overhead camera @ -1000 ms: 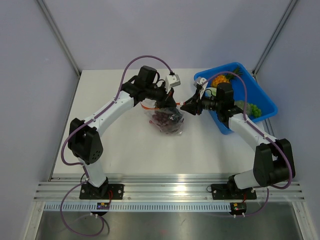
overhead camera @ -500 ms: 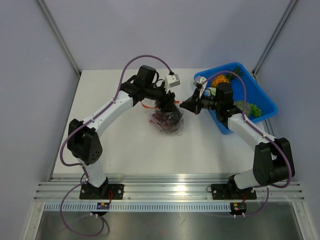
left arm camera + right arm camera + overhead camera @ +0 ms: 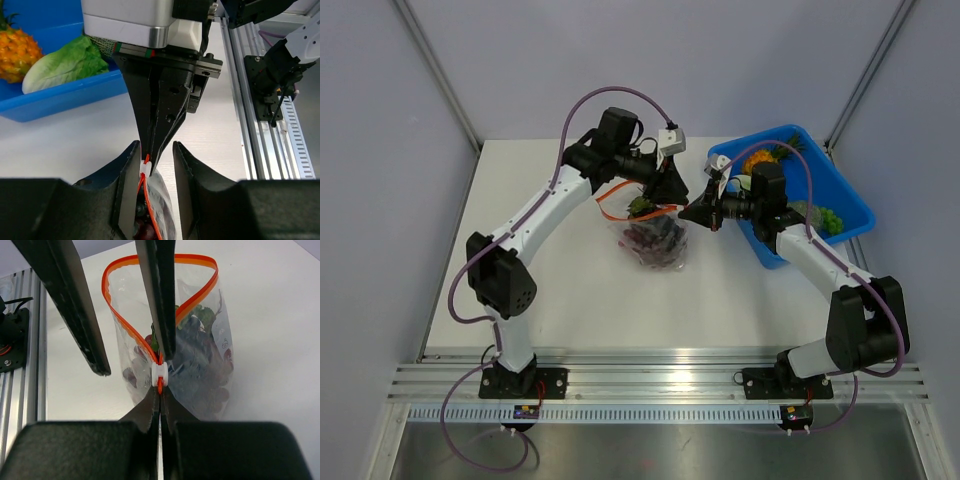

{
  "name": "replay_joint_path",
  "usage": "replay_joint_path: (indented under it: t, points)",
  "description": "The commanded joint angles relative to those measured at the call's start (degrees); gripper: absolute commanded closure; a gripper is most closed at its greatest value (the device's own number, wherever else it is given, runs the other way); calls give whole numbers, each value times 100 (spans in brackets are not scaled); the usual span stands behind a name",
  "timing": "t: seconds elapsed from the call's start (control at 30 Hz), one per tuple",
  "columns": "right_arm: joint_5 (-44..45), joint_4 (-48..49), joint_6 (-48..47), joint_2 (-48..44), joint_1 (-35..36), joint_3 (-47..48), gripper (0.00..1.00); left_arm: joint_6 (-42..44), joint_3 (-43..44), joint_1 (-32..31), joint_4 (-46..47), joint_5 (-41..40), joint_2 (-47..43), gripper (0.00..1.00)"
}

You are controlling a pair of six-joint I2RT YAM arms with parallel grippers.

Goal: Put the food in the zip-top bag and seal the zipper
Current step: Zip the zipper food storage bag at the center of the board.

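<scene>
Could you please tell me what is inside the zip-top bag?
Through the clear zip-top bag, dark purple grapes and a green leafy piece show; whatever lies beneath them is covered.

On my feed: zip-top bag (image 3: 210,370), crinkly glossy clear plastic, zipper (image 3: 195,259), smooth plastic, bin (image 3: 850,190) at 2 o'clock, glossy blue plastic

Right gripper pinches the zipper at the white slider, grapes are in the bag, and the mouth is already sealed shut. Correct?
Not sealed: the right wrist view shows the zipper gaping in an open loop. The right gripper does pinch it at the slider, grapes in the bag.
</scene>
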Motion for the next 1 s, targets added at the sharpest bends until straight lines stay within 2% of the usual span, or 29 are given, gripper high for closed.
replay_joint_path:
  t: [0.0, 0.13, 0.23, 0.47, 0.83, 0.97]
  points:
    - [-229, -135, -262, -188, 45, 321, 100, 462, 348, -16, -410, 473, 152, 65]
    - [-290, -161, -236, -144, 45, 374, 100, 1007, 568, -16, -1269, 535, 319, 64]
    - [-282, -188, -236, -135, 45, 391, 100, 1148, 577, -16, -1421, 438, 345, 64]
    - [-264, -232, -218, -126, 45, 435, 100, 692, 454, -16, -956, 491, 372, 64]
    - [-326, -232, -192, -179, 45, 417, 100, -38, 94, 36, 89, 60, 293, 53]
    - [-317, -240, -183, -179, 45, 400, 100, 5, 76, 28, -84, 51, 433, 53]
